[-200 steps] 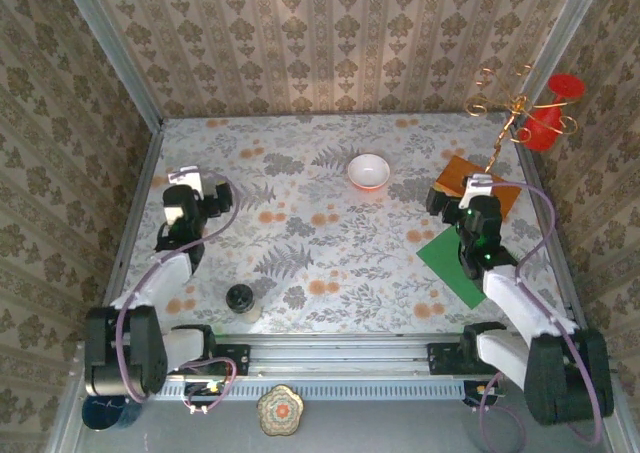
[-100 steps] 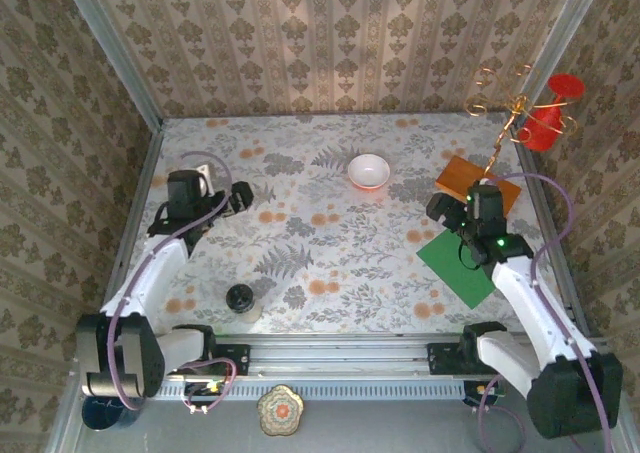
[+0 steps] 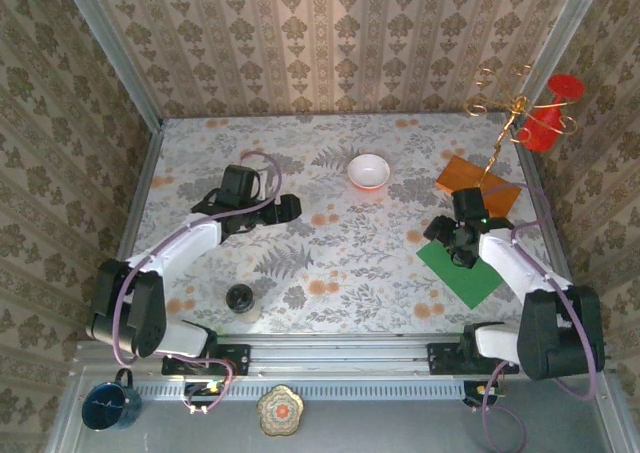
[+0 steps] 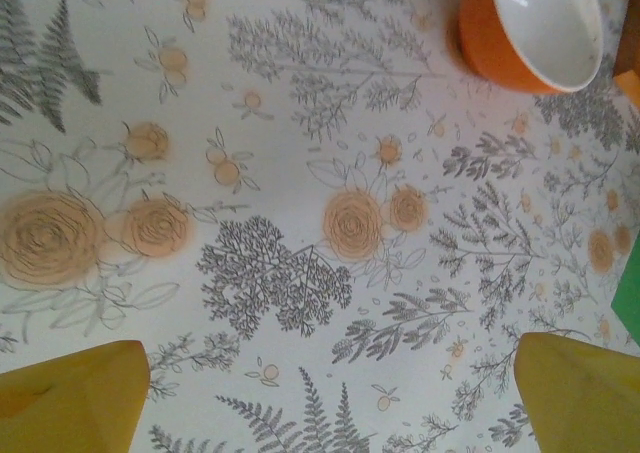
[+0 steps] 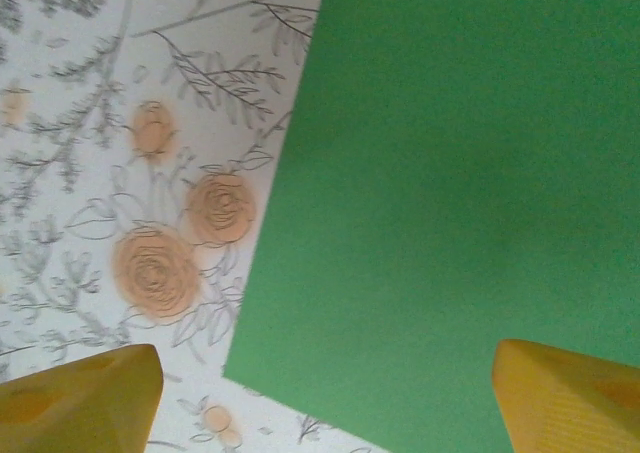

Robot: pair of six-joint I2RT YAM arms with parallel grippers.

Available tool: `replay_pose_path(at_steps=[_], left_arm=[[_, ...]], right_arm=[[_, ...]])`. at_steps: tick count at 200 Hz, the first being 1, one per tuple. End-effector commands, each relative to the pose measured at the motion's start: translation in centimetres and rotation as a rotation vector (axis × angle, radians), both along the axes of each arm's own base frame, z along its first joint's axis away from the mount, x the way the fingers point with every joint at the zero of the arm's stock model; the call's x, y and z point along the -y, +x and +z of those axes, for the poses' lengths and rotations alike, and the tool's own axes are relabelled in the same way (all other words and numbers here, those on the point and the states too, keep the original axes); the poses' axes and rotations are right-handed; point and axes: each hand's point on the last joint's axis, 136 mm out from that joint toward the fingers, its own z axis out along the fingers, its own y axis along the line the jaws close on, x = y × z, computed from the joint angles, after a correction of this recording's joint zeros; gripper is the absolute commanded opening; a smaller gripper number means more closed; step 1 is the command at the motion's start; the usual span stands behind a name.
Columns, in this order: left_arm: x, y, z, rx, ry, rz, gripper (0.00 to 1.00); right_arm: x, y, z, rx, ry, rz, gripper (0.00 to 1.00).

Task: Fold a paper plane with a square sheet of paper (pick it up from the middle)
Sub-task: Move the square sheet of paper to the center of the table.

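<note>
Paper (image 3: 472, 285), green and flat, lies on the bench's (image 3: 340, 258) right side beneath the spread right hand (image 5: 325, 398), which hangs over its edge, not its middle; pinching there could crumple or drag it. Left hand (image 4: 330, 403) spread, well apart.

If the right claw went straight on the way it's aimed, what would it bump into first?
Most likely the square sheet of paper: the right gripper points down at it, near its edge, with nothing between.
</note>
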Motion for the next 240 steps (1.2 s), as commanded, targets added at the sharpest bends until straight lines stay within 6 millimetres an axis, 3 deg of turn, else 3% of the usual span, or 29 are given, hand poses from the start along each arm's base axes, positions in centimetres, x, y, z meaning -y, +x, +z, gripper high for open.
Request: replay_pose_path(at_steps=[1, 81, 147, 164, 183, 240], left_arm=[[1.0, 0.4, 1.1, -0.005, -0.042, -0.003, 0.94], [2.8, 2.4, 0.2, -0.049, -0.063, -0.022, 0.91], [3.7, 4.1, -0.6, -0.069, -0.058, -0.042, 0.9], [3.6, 4.3, -1.1, -0.074, -0.053, -0.035, 0.9], [3.4, 4.5, -1.6, -0.089, -0.063, -0.02, 0.89], [0.7, 4.8, -2.7, -0.135, -0.109, 0.073, 0.86]], right_arm=[[0.3, 0.8, -0.3, -0.033, 0.008, -0.018, 0.82], [0.6, 0.9, -3.2, -0.174, -0.015, -0.007, 0.78], [-3.1, -0.2, -4.3, -0.256, 0.062, 0.066, 0.78], [-5.2, -0.4, -4.5, -0.268, 0.084, 0.107, 0.78], [-8.9, -0.1, -4.6, -0.261, 0.114, 0.179, 0.78], [-23.7, 0.7, -4.9, -0.217, 0.155, 0.542, 0.78]])
